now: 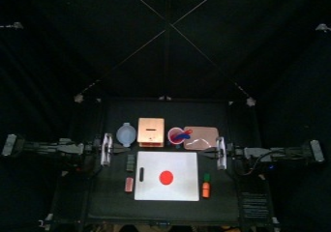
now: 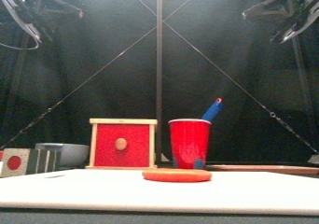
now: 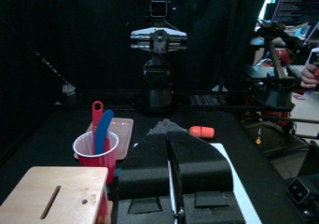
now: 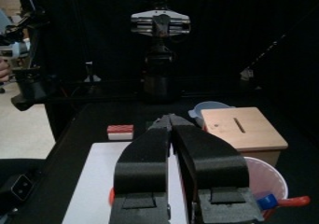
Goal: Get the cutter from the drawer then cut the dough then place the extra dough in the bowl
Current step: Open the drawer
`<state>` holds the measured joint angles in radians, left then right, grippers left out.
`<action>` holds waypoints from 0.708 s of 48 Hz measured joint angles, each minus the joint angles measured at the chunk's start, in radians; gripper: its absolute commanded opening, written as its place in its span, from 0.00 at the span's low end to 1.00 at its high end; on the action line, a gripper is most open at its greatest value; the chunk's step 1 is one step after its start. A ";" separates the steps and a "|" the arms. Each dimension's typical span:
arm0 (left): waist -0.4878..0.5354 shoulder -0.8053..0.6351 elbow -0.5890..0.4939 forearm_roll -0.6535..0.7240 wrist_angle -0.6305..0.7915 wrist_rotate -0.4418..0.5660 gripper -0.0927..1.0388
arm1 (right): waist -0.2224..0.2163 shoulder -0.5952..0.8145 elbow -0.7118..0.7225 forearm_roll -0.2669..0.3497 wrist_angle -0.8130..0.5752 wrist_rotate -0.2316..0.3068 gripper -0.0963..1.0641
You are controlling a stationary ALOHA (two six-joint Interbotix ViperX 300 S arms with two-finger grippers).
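Observation:
A red dough disc (image 1: 165, 176) lies flat on the white cutting board (image 1: 188, 188) at the table's front; in the front view the dough (image 2: 176, 175) is near and low. Behind the board stands the pale wooden box (image 1: 151, 132), its red drawer front (image 2: 123, 144) closed. No cutter is in sight. The blue-grey bowl (image 1: 126, 133) sits left of the box. My left gripper (image 1: 106, 151) rests off the board's left side, jaws together and holding nothing (image 3: 169, 125). My right gripper (image 1: 223, 152) rests off the right side, also shut and holding nothing (image 4: 171, 125).
A red cup (image 1: 180, 136) with a blue knife (image 2: 212, 108) stands right of the box, with a pink tray (image 1: 199, 135) beside it. A small red toy (image 1: 130, 183) lies left of the board and an orange one (image 1: 207, 188) lies to its right.

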<state>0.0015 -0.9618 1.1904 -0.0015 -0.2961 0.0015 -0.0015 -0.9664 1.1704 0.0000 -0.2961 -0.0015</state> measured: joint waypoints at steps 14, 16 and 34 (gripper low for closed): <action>-0.008 0.097 0.002 -0.031 -0.172 -0.009 0.09 | -0.041 0.164 -0.041 -0.029 -0.067 -0.017 0.04; -0.011 0.120 0.002 -0.046 -0.210 -0.009 0.09 | -0.067 0.219 -0.075 -0.044 -0.095 -0.012 0.04; -0.060 0.359 0.035 -0.235 -0.469 -0.015 0.19 | -0.258 0.775 -0.382 -0.147 -0.305 -0.003 0.04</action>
<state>-0.0583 -0.6029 1.2257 -0.2362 -0.7655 -0.0138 -0.2592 -0.1917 0.7885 -0.1473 -0.6013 -0.0046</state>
